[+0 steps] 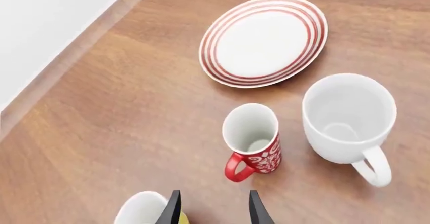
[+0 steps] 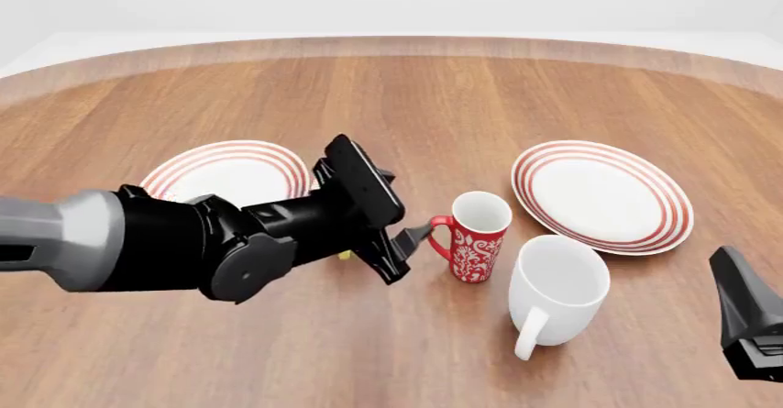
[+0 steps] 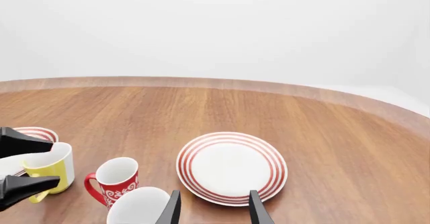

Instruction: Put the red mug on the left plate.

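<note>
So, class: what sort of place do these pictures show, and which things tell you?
Probably a simulated tabletop test scene, not a real kitchen: a bare wooden table against a blank white backdrop, crockery like the red mug and left plate, and the left gripper reaching in.

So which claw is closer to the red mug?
The left claw. It is open, right beside the red mug, pointing at its handle. The right claw sits far off at the table's right edge, beyond the white mug.
</note>
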Motion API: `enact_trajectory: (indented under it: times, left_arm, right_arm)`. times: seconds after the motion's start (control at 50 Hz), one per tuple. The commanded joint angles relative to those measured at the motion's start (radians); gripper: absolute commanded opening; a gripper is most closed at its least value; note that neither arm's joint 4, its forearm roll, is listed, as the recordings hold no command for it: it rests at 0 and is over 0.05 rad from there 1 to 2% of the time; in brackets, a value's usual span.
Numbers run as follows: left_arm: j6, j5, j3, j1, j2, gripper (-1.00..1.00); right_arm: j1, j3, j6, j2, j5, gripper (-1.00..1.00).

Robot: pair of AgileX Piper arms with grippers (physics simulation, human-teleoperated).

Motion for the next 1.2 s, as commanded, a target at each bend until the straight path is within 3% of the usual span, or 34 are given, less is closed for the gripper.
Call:
enact_trajectory:
  times: [0.02,1.2]
  left_arm:
    - [0.005,0.008,-0.016,-0.008,0.043,1.0]
    - [0.026,0.034,-0.103,-0.05,0.16,1.0]
  right_arm:
    - [-0.003,0.004,0.002,0.0,-0.002,1.0]
    - [-0.008,0.005,0.016,0.018,-0.013,1.0]
